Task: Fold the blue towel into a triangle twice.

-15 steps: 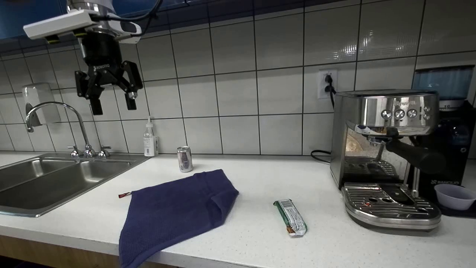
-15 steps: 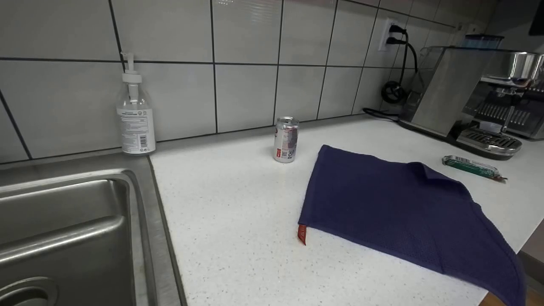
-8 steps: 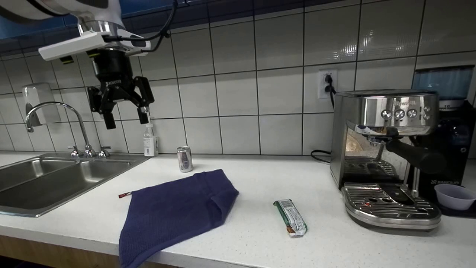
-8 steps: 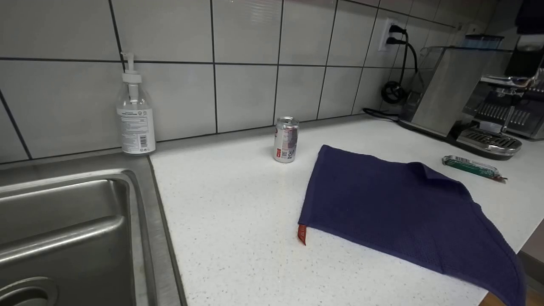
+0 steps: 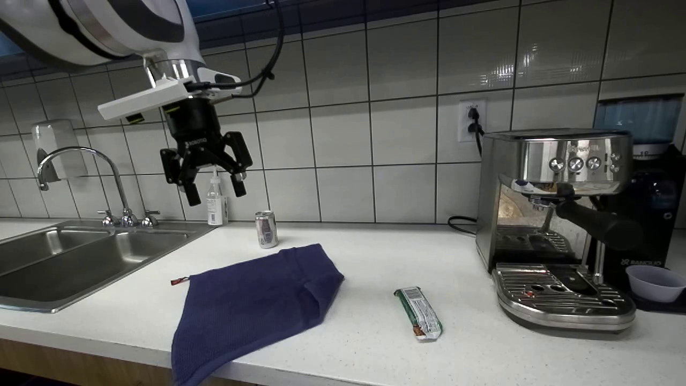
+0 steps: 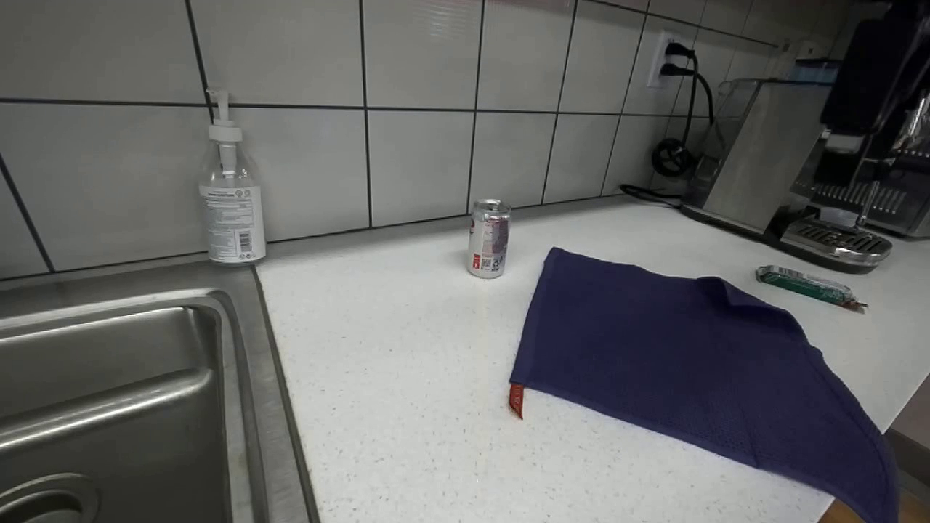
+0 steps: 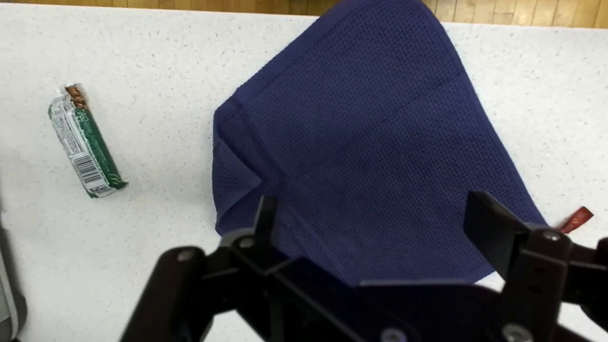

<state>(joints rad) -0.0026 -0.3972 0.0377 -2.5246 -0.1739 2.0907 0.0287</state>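
- In an exterior view, the gripper (image 5: 217,194), at left, gapes wide, holding nothing.
- The blue towel (image 5: 254,300) lies lower left, one edge rumpled.
- No triangle shows; both folds seemingly remain.

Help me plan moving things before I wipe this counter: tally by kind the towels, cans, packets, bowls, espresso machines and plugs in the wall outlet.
Blue towel: 1
Silver can: 1
Green-and-silver packet: 1
Pale bowl: 1
Espresso machine: 1
Outlet plugs: 2
Total: 7
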